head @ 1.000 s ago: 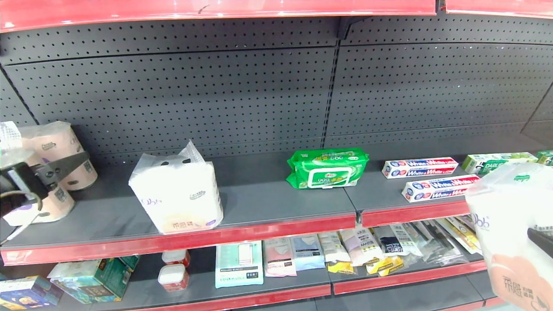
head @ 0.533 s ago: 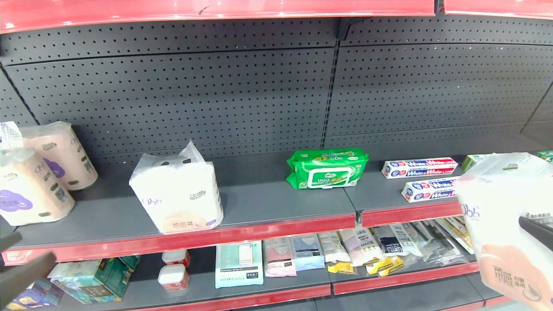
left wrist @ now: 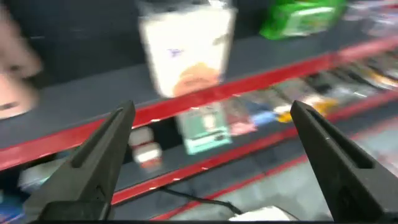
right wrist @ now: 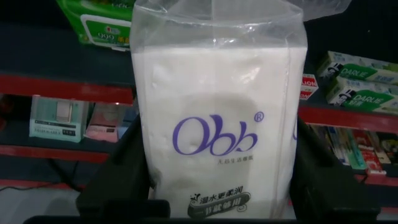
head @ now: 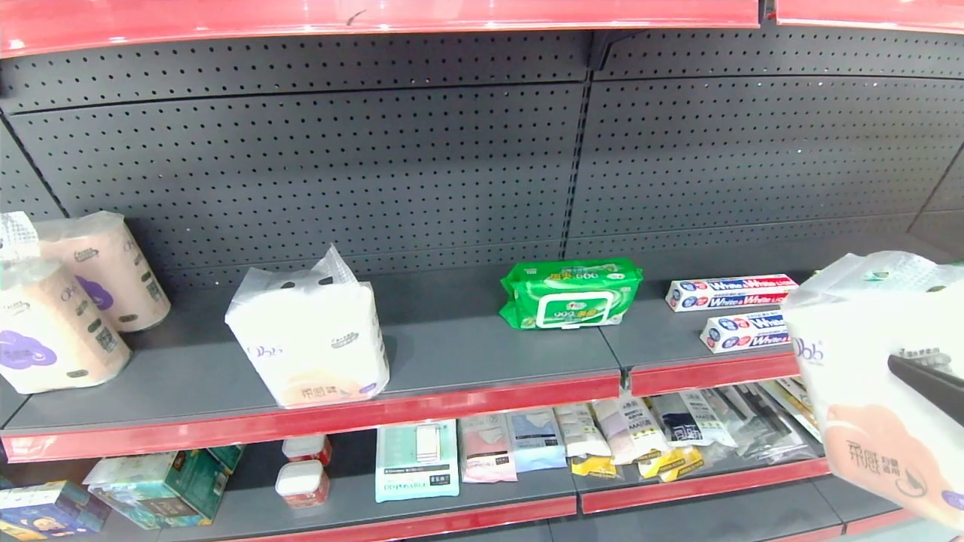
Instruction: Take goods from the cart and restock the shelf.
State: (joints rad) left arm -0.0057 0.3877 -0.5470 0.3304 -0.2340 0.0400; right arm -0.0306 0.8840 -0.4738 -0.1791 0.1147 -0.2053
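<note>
1. Holding a white tissue pack [head: 851, 361] clamped between its fingers, the right claw [right wrist: 217, 180] hangs near right, in front of the shelf [head: 467, 339]
2. Left claw [left wrist: 211, 112] gapes wide and empty, facing the shelf
3. Likely step: carrying it to the shelf; the next move calls for swinging left and setting it upright beside the matching pack [head: 309, 342]

The left gripper's [left wrist: 211, 111] two dark grey wedge-shaped fingers [left wrist: 102, 162] stand spread wide apart. Beyond them a white plastic-wrapped tissue pack with an orange patch [left wrist: 186, 53] stands on a dark grey shelf with a red front strip [left wrist: 74, 140], well apart from a green soft wipes pack [left wrist: 301, 17]. On the tier beneath lie a teal-and-white flat packet [left wrist: 204, 127] and small red-and-white jars [left wrist: 146, 152], all blurred.
</note>
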